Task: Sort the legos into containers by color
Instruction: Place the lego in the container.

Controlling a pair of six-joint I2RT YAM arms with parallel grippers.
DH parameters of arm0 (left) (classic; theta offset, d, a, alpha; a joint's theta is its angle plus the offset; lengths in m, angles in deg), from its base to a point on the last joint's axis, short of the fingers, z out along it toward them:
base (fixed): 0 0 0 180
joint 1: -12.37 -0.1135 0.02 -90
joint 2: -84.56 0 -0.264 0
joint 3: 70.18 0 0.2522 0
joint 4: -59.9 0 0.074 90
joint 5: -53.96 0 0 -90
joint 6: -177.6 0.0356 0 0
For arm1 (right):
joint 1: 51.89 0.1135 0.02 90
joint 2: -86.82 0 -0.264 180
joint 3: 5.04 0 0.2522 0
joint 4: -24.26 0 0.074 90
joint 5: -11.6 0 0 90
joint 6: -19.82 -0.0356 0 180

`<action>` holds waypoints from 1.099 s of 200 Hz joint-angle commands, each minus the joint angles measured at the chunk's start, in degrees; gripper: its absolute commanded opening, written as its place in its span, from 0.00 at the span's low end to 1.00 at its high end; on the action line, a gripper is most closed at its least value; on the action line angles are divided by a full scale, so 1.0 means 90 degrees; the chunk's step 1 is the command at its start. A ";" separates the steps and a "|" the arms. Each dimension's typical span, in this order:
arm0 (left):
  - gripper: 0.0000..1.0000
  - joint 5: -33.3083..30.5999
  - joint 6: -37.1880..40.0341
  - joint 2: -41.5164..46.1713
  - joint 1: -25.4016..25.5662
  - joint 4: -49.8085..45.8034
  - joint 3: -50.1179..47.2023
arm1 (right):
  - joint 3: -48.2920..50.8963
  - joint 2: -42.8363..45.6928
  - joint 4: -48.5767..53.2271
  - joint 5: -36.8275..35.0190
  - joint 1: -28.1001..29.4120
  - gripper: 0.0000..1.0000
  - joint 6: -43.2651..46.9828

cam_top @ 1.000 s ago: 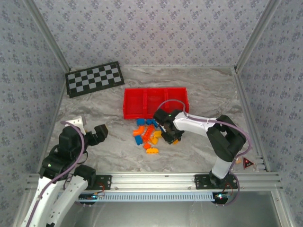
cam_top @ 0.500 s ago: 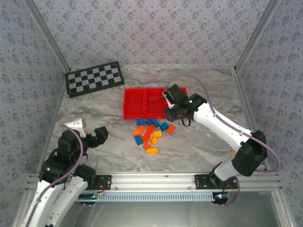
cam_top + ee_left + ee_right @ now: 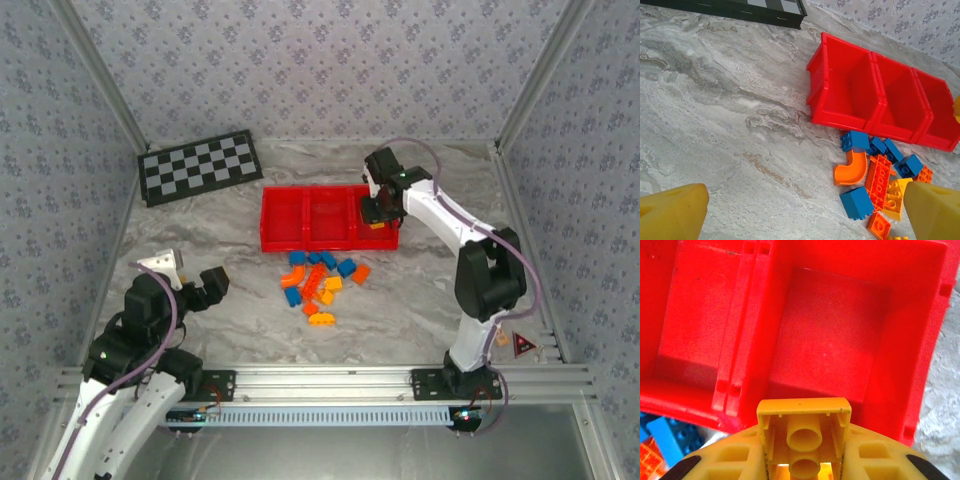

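My right gripper (image 3: 377, 214) hangs over the right-hand compartment (image 3: 830, 330) of the red tray (image 3: 300, 243), shut on a yellow lego (image 3: 804, 412) whose hollow underside faces the wrist camera. The three containers (image 3: 845, 120) all look empty. A pile of blue, red-orange and yellow-orange legos (image 3: 320, 285) lies on the table just in front of the tray; in the left wrist view the pile (image 3: 880, 185) sits at the lower right. My left gripper (image 3: 197, 287) stays raised at the near left, open, its yellow fingertips (image 3: 670, 212) wide apart with nothing between them.
A black-and-grey checkerboard (image 3: 200, 165) lies at the back left, its edge (image 3: 740, 7) at the top of the left wrist view. Patterned walls close the table in on three sides. Bare marble surface (image 3: 730, 125) stretches between the left gripper and the pile.
The right arm has lifted the yellow lego from the pile and carried it back and right to above the tray's right compartment. The left arm has barely moved.
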 commanded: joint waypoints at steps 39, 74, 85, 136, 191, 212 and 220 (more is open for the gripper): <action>1.00 -0.0148 0.0021 -0.0051 0.0053 0.0177 -0.0033 | -0.0770 -0.1042 -0.0146 0.0487 -0.0240 0.25 0.0372; 1.00 -0.0214 0.0016 -0.0128 0.0055 0.0143 -0.0011 | -0.0781 -0.1333 -0.0333 0.0571 -0.0281 0.28 0.0445; 1.00 -0.0206 0.0011 -0.0149 0.0055 0.0145 -0.0010 | -0.0792 -0.1400 -0.0331 0.0570 -0.0284 0.30 0.0445; 1.00 -0.0275 -0.0009 -0.0187 0.0055 0.0102 -0.0001 | -0.0894 -0.1408 -0.0170 0.0380 -0.0276 0.43 0.0438; 1.00 -0.0309 -0.0045 -0.0237 0.0055 0.0077 0.0006 | -0.1007 -0.1241 -0.0087 0.0324 -0.0256 0.49 0.0399; 1.00 -0.0305 -0.0058 -0.0228 0.0055 0.0060 0.0020 | -0.0997 -0.1052 -0.0071 0.0315 -0.0228 0.49 0.0315; 1.00 -0.0317 -0.0066 -0.0228 0.0055 0.0050 0.0020 | -0.0997 -0.0947 -0.0047 0.0299 -0.0203 0.49 0.0261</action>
